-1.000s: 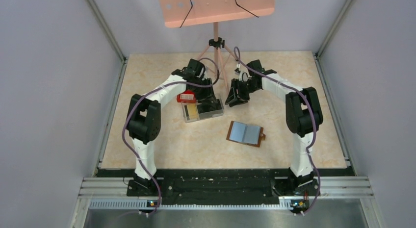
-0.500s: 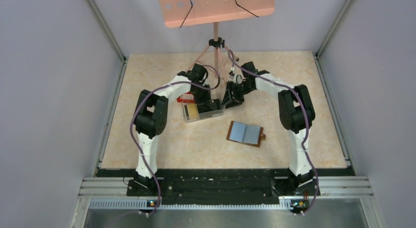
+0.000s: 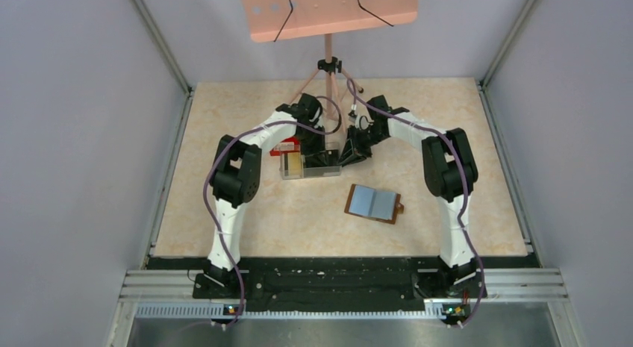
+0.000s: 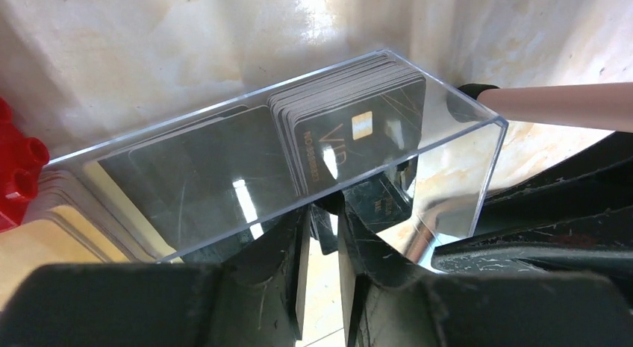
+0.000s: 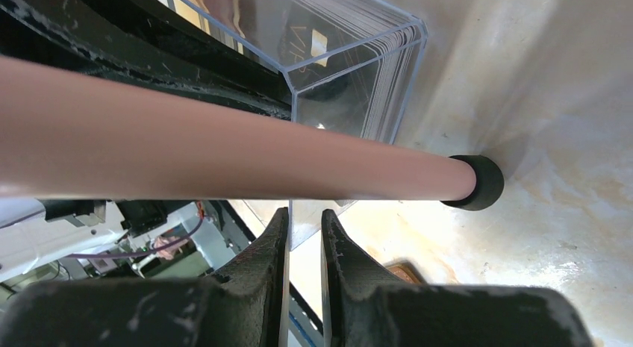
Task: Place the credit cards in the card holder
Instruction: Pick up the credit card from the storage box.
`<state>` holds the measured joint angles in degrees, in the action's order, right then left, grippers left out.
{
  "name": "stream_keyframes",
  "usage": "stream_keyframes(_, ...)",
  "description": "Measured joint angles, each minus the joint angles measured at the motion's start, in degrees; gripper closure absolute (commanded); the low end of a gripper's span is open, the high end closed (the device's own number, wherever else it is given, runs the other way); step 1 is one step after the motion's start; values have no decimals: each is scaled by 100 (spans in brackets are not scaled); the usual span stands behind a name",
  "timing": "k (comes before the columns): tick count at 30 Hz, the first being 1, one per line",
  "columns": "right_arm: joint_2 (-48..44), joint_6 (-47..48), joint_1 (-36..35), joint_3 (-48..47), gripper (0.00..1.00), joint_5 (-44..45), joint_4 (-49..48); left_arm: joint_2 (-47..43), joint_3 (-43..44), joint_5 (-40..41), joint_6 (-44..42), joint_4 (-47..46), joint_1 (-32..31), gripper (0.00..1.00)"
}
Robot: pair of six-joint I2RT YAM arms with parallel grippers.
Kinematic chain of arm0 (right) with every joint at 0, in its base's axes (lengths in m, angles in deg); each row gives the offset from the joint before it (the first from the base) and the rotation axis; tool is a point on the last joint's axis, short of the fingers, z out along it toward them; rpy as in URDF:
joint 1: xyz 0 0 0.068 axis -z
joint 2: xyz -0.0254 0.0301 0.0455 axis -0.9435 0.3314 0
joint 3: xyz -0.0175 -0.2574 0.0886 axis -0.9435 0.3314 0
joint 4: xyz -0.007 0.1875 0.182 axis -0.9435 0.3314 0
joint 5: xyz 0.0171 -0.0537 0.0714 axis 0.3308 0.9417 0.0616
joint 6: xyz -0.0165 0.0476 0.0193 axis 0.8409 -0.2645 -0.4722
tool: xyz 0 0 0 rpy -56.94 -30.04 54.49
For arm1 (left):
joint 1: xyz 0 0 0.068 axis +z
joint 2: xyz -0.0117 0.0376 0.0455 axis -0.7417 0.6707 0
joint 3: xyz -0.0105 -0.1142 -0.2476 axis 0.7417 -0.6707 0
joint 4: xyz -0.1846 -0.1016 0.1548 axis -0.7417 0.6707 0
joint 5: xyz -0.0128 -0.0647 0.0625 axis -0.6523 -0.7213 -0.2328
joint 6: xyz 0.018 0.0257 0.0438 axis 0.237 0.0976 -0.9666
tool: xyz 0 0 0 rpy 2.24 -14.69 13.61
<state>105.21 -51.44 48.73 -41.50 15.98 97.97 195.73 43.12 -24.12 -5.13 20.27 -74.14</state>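
Note:
The card holder lies open on the table, grey-blue inside with a brown rim; a brown corner of it shows in the right wrist view. A clear plastic box holds the credit cards: a stack of black cards at its right end and tan cards at its left. My left gripper is at the box's near wall by the black stack, its jaws close together with a black card edge between them. My right gripper is shut on the box's end wall.
A small red toy brick touches the box's far left side. A pink tripod leg with a black foot crosses just above my right fingers. The stand's pink desk overhangs the back. Grey walls enclose the table.
Both grippers have closed in on the clear box, the left from the left and the right from the right. The box has turned a little and now lies more level.

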Motion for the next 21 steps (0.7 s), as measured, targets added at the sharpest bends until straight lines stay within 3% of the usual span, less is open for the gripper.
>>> stream_keyframes(3, 0, -4, 0, 0, 100, -7, 0, 11, 52, 98, -94, 72, -61, 74)
stream_keyframes(15, 0, -24, -55, 2, 100, -20, -17, 11, 249, 393, -330, 496, -111, 98)
stream_keyframes(21, 0, -26, -55, 2, 100, -20, -17, 11, 278, 380, -387, 540, -111, 100)
